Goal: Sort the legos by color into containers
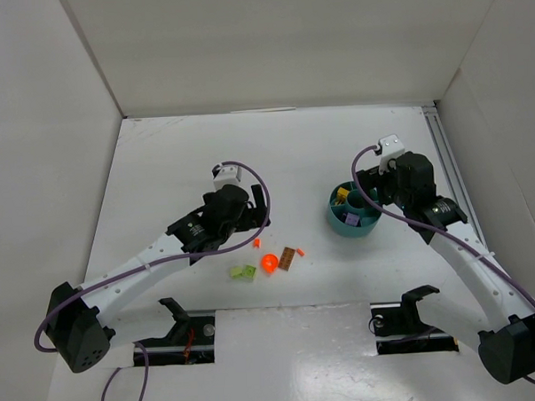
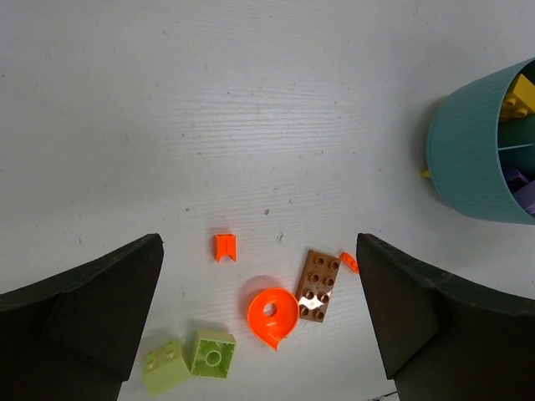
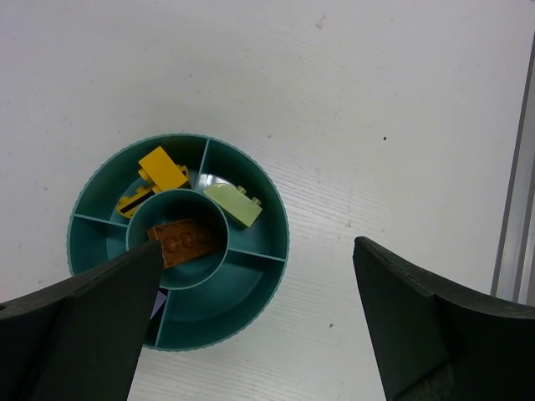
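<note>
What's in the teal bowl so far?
The teal bowl holds yellow bricks in one outer compartment, a pale green brick in the next, a brown brick in the central cup. A finger covers the lower-left compartments; the top view shows a purple brick too.

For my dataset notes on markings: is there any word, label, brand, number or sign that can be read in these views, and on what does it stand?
No text can be read in any view.
The teal bowl is plain.
The brown brick and the green bricks show only studs or a hollow underside; any mark on them is too small to read.
</note>
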### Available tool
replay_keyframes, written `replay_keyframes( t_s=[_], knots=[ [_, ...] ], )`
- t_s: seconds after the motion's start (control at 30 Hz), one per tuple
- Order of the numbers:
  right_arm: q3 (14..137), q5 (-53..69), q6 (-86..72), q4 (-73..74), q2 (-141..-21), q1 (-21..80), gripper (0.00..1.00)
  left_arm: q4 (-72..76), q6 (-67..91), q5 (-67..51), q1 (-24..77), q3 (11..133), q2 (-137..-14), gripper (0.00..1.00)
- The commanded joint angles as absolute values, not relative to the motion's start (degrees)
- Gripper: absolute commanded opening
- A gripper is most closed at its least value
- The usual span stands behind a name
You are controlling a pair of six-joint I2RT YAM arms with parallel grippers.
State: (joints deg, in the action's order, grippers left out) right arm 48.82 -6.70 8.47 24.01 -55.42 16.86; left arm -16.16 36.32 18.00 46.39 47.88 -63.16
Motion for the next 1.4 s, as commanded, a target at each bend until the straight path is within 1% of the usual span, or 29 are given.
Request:
replay_keyframes(
  t_s=[0.0,0.23,0.43,0.7,1.0,1.17,1.37],
  knots=[
    [51.5,-7.6,7.5,23.7,-54.3,16.5,1.0,-17.0,35.8,18.7,46.2,50.0,-62.1,1.0],
    [52.0,-7.6,7.5,24.3,-54.3,16.5,1.0,-19.0,35.8,18.7,46.2,52.0,-63.3,1.0],
    [53.2,-4.1,7.5,24.3,-57.7,16.5,1.0,-23.0,36.3,17.9,46.2,55.9,-65.1,1.0],
    [53.7,-0.4,8.0,31.4,-58.9,16.5,1.0,-23.6,35.7,13.3,43.8,59.1,-67.5,1.0],
    [49.6,2.3,8.0,34.1,-52.7,16.0,1.0,-24.3,33.8,11.0,41.3,63.5,-73.8,1.0],
    [49.0,3.3,8.5,35.9,-52.7,16.0,1.0,-22.4,33.8,9.7,41.3,64.2,-75.0,1.0],
    [47.9,3.9,9.8,38.7,-52.7,16.0,1.0,-23.5,33.8,9.7,41.3,64.2,-75.5,1.0]
  ],
)
